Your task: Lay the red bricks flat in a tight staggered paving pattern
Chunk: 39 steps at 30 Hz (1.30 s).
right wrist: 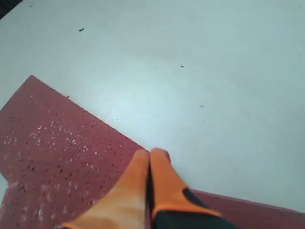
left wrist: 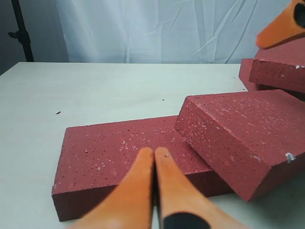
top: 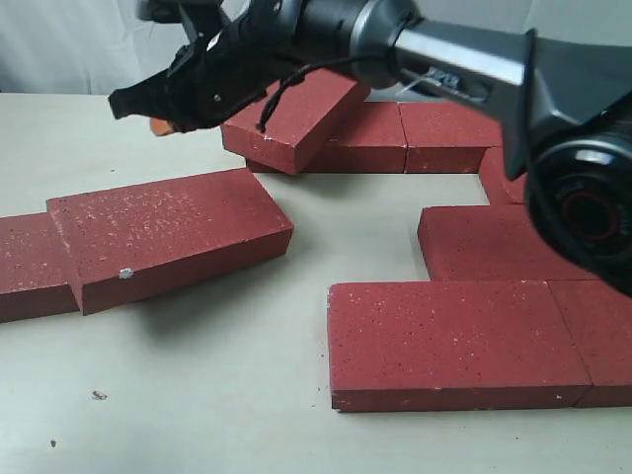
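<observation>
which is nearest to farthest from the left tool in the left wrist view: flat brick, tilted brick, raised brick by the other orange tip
1. flat brick, just beneath the tips of the left tool
2. tilted brick, beside it, leaning on the flat one
3. raised brick, farthest back

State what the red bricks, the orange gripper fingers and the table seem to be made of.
Red bricks: likely fired clay or concrete, matte and rough, with pale speckles. Left gripper's fingers: probably smooth orange plastic or rubber, evenly coloured. Table: smooth pale surface, perhaps laminate; unclear.
</observation>
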{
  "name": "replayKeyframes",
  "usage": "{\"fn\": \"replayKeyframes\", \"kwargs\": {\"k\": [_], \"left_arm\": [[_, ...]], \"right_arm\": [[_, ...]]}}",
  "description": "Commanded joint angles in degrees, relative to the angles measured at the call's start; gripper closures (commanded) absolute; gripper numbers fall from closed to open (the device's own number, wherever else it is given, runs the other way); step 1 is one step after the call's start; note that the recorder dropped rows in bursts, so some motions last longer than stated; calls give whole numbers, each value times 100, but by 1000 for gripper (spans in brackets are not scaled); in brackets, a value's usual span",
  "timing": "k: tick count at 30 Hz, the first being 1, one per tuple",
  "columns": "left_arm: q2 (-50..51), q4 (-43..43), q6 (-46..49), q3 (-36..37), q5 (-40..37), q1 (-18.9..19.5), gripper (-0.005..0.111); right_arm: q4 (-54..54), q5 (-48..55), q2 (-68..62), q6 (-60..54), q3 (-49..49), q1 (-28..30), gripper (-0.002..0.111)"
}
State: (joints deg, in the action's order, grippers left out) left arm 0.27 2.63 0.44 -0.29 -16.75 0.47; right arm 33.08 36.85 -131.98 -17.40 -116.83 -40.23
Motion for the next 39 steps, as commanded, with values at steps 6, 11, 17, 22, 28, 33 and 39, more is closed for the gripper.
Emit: {"fn": "replayKeyframes", "kwargs": {"k": [6, 11, 17, 22, 28, 33, 39], "left_arm": [[-27, -19, 0, 29, 27, -8, 107], [-27, -19, 0, 29, 27, -8, 107], [-27, -19, 0, 29, 27, -8, 107], [-27, -19, 0, 29, 27, -8, 107], [-27, -19, 0, 29, 27, -8, 107], [-27, -19, 0, 29, 27, -8, 107], [-27, -19, 0, 29, 27, -8, 107]], "right_arm": [[471, -181, -1007, -91, -849, -89, 109], [200, 498, -1096, -91, -1070, -68, 109], [-530, 1972, -1096, -91, -1343, 18, 109], [-926, 3116, -1096, -91, -1600, 79, 109], [-927, 3312, -971, -134, -1720, 92, 109], [-901, 3312, -804, -362, -1720, 92, 109], [-644, 3312, -477, -449, -1720, 82, 109]]}}
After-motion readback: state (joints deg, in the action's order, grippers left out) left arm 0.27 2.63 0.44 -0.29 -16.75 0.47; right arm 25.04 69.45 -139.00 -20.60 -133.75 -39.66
